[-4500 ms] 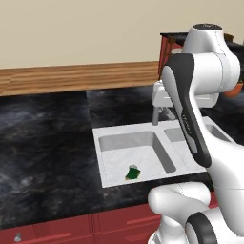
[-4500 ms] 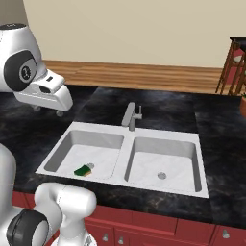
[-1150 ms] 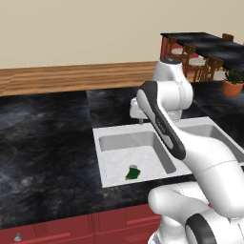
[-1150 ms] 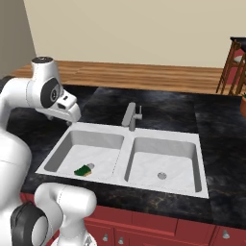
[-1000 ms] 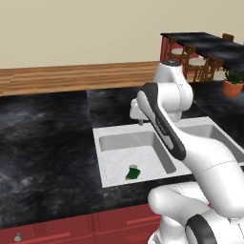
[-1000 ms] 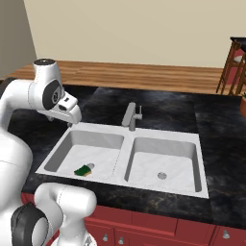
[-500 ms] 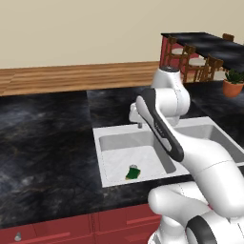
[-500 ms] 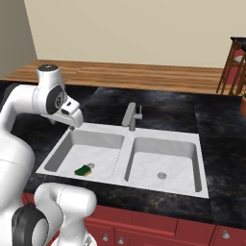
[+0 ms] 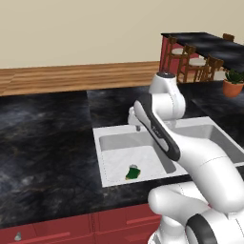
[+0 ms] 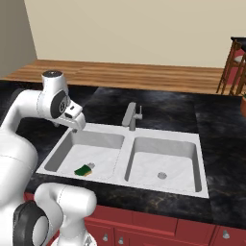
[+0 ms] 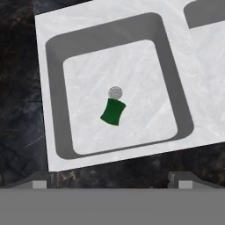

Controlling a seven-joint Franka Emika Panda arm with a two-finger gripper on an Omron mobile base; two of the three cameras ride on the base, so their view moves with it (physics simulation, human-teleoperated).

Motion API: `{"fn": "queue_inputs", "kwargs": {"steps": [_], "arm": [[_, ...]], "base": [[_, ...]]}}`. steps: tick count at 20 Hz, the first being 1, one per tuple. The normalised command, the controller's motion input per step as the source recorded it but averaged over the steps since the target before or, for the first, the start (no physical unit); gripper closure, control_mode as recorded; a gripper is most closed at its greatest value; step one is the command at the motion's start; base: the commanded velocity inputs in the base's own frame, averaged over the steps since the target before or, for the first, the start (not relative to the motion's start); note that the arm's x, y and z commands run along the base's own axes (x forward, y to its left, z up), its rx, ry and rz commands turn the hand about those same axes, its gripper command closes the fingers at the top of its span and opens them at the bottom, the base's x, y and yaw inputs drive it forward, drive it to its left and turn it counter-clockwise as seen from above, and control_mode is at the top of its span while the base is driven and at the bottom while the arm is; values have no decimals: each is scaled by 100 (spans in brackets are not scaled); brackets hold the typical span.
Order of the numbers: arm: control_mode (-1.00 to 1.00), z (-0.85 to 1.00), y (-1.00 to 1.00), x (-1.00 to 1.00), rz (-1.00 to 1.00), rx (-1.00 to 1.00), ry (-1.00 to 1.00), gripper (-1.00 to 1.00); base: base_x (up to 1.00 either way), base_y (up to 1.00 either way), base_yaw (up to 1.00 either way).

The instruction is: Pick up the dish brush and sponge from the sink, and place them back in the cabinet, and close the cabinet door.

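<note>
Arm has swung down over the left basin of the sink (image 10: 120, 144), jaws apart and empty above the sponge (image 11: 113, 111), which lies on the basin floor touching the drain (image 11: 115, 92); descent to grasp likely next.

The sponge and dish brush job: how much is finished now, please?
Nothing looks done yet: the sponge lies in the left basin of the sink, by the drain. The open gripper hangs above it, holding nothing. Grasping, storing both items and closing the cabinet remain.
</note>
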Motion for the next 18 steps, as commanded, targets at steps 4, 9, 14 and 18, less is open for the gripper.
{"fn": "queue_inputs", "kwargs": {"steps": [4,9,14,18], "arm": [[-100,-26,0,20,0,0,0,-100],[-100,-22,0,23,-2,0,0,-100],[-100,-16,0,19,-14,0,0,-100],[-100,-12,0,8,-20,0,0,-100]], "base": [[0,0,0],[0,0,0],[0,0,0],[0,0,0]]}}
